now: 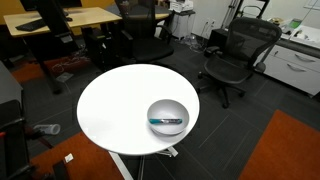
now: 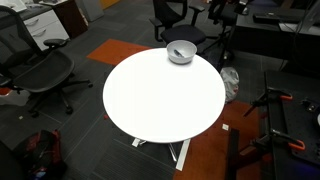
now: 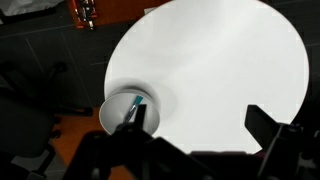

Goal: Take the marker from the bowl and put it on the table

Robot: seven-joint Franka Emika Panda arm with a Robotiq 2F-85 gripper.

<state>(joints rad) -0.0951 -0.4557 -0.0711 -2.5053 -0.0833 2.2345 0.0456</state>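
Where one marker (image 3: 137, 102) lies, one bowl (image 3: 106, 113)

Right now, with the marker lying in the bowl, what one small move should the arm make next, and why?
Probably slide the gripper sideways until the marker sits between its open jaws, before any descent. In the wrist view the bowl lies off to one side of the gripper rather than centred, and the gripper appears to be high above the table.
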